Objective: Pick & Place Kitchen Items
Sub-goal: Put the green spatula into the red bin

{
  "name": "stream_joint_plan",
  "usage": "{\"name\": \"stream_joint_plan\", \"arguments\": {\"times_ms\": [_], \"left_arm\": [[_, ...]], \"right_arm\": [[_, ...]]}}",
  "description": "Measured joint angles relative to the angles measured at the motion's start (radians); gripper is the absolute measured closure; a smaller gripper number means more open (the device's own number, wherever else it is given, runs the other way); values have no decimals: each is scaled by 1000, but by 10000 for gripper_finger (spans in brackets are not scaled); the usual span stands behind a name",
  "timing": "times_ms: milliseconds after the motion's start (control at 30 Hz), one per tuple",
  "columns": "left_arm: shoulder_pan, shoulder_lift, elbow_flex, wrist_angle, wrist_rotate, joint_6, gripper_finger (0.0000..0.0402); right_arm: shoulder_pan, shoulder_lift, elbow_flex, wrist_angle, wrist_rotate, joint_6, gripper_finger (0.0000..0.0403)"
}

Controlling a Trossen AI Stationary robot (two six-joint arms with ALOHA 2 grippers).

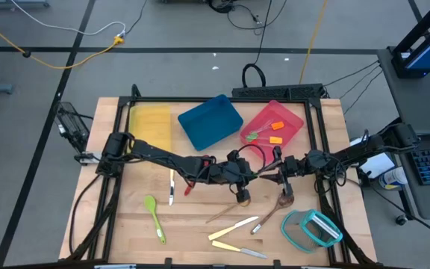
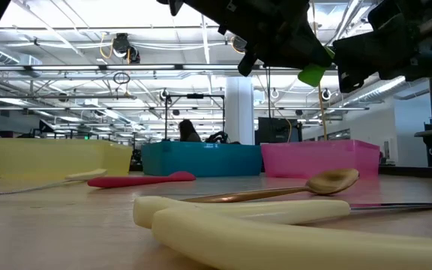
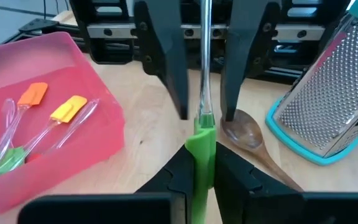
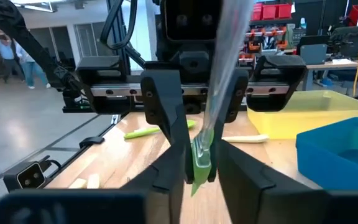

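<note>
A small utensil with a green head (image 3: pixel 202 134) and a clear handle (image 3: pixel 204 56) hangs above the table's middle, and my left gripper (image 3: pixel 202 158) is shut on it. My right gripper (image 3: pixel 204 115) faces it from the table's right. Its open fingers stand either side of the handle with narrow gaps. In the high view the left gripper (image 1: pixel 254 174) and right gripper (image 1: pixel 273 175) meet tip to tip. The low view shows the green head (image 2: pixel 313 73) high between them. The right wrist view shows the head (image 4: pixel 201 163) just ahead of the right gripper (image 4: pixel 201 174). My left gripper pinches the utensil's green head (image 3: pixel 202 144) between its two fingers. The fingers come from the table's left, slanting a little down, and lie along the utensil. The utensil is lifted clear of the table, and its clear handle sticks out forward between my right gripper's fingers.
Below the grippers lie two wooden spoons (image 1: pixel 275 211), cream knives (image 1: pixel 234 228), a green spoon (image 1: pixel 154 217) and a red spoon (image 1: pixel 187 188). A teal-rimmed grater (image 1: pixel 312 228) sits near right. Yellow (image 1: pixel 150 123), blue (image 1: pixel 210 121) and pink (image 1: pixel 293 119) trays stand at the far side.
</note>
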Motion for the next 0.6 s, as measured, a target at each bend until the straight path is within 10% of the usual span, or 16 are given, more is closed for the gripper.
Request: {"name": "stream_joint_plan", "arguments": {"times_ms": [600], "left_arm": [[23, 40, 0, 74, 42, 11, 339]], "right_arm": [[0, 7, -2, -50, 5, -24, 388]]}}
